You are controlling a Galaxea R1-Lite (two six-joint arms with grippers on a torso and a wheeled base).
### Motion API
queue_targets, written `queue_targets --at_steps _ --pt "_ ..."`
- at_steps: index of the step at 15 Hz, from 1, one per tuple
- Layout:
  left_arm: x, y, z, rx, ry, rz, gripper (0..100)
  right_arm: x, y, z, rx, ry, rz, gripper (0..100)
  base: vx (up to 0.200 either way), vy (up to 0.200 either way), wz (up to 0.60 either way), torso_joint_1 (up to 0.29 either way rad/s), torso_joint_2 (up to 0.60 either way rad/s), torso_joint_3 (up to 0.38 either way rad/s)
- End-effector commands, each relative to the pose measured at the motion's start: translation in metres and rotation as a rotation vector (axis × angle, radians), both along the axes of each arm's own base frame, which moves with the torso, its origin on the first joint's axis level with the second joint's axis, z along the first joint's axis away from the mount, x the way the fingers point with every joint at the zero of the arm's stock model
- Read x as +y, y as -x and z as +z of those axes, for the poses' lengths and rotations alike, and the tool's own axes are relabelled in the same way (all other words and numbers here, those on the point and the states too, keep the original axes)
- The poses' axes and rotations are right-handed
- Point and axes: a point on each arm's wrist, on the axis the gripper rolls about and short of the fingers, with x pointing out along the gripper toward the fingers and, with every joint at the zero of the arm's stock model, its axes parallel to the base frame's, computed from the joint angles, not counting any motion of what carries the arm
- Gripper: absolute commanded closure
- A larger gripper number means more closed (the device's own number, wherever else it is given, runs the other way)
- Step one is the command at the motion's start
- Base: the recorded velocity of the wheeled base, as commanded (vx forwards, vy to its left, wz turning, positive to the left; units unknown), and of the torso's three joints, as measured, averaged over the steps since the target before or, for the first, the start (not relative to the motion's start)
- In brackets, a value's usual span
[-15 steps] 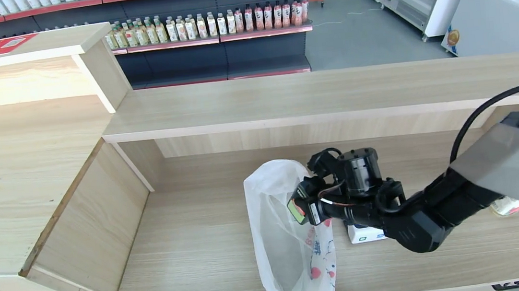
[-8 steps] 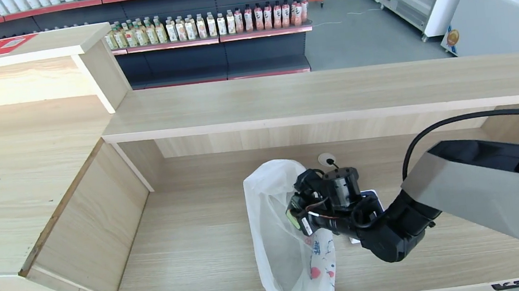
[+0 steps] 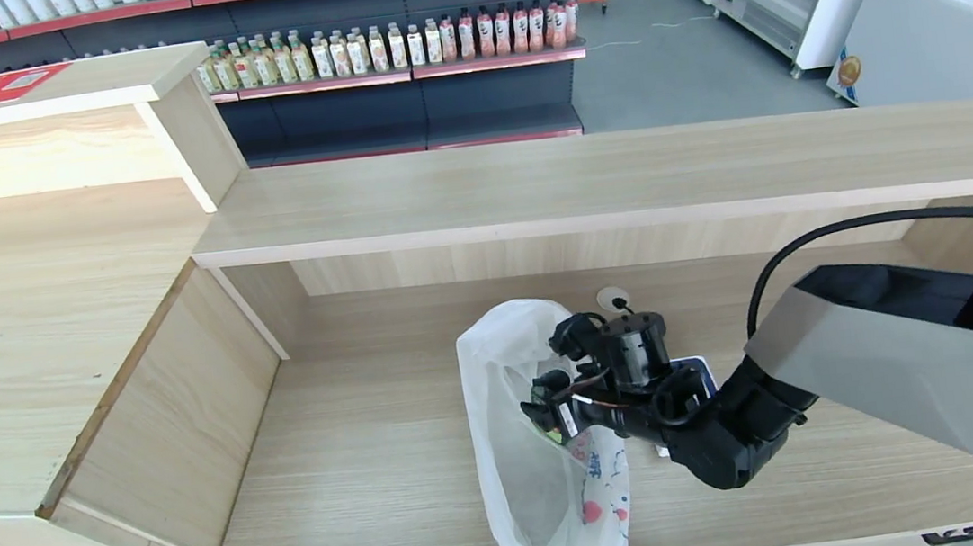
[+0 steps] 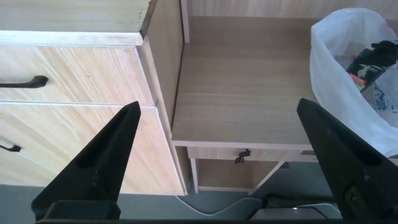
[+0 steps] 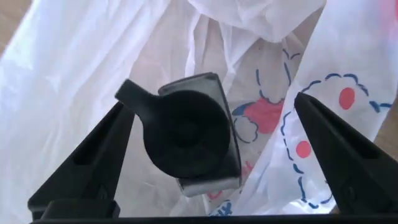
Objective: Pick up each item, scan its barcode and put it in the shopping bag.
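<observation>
Shopping bag (image 3: 506,370): white plastic, standing open at the front edge of the wooden counter (image 3: 362,467), its lower part hanging past that edge. Left gripper (image 4: 217,104) is held well above the counter's height, well off to the bag's left, fingers wide apart, nothing between them; drawer fronts (image 4: 62,93) are next to it. Right gripper (image 3: 540,412) is in the bag's mouth, entering from the bag's right. In the right wrist view its fingers (image 5: 81,168) are spread wide and a dark round item with a silvery body (image 5: 186,134) sits between them inside the bag, touching neither finger. A white flat device (image 3: 702,366) lies just right of the bag, mostly hidden under the right arm. Behind the bag runs a raised counter ledge (image 3: 585,181); far beyond that are store shelves of bottles (image 3: 391,48).
</observation>
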Motion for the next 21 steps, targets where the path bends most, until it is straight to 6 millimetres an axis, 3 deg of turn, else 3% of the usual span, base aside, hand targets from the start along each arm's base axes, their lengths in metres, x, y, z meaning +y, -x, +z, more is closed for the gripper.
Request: queue_targets --at_steps 1,3,4,6,9,12,19,21 --pt "0.000 0.000 0.000 0.000 0.001 0.000 0 -0.005 0.006 0.046 -0.016 -0.100 -0.029 0 0.000 0.000 0.00 0.000 0.00 0.000" --pt "0.000 0.000 0.000 0.000 0.007 0.000 0 -0.014 0.021 0.088 0.107 -0.303 -0.131 0 0.000 0.000 0.00 0.000 0.00 0.000" --pt "0.000 0.000 0.000 0.000 0.007 0.000 0 -0.028 0.032 0.117 0.152 -0.389 -0.193 0 0.000 0.000 0.00 0.000 0.00 0.000" --pt "0.000 0.000 0.000 0.000 0.007 0.000 0 -0.068 0.054 0.162 0.151 -0.435 -0.268 0 0.000 0.000 0.00 0.000 0.00 0.000" --pt "0.000 0.000 0.000 -0.002 0.017 0.000 0 -0.118 0.100 0.203 0.129 -0.431 -0.333 0 0.000 0.000 0.00 0.000 0.00 0.000" --pt "0.000 0.000 0.000 -0.002 0.015 0.002 0 -0.146 0.125 0.216 0.153 -0.420 -0.382 0 0.000 0.000 0.00 0.000 0.00 0.000" --pt "0.000 0.000 0.000 0.000 0.014 0.000 0 -0.156 0.153 0.205 0.152 -0.366 -0.368 0 0.000 0.000 0.00 0.000 0.00 0.000" --pt "0.000 0.000 0.000 0.000 0.014 0.000 0 -0.158 0.158 0.201 0.156 -0.345 -0.367 0 0.000 -0.200 0.00 0.002 0.00 0.002"
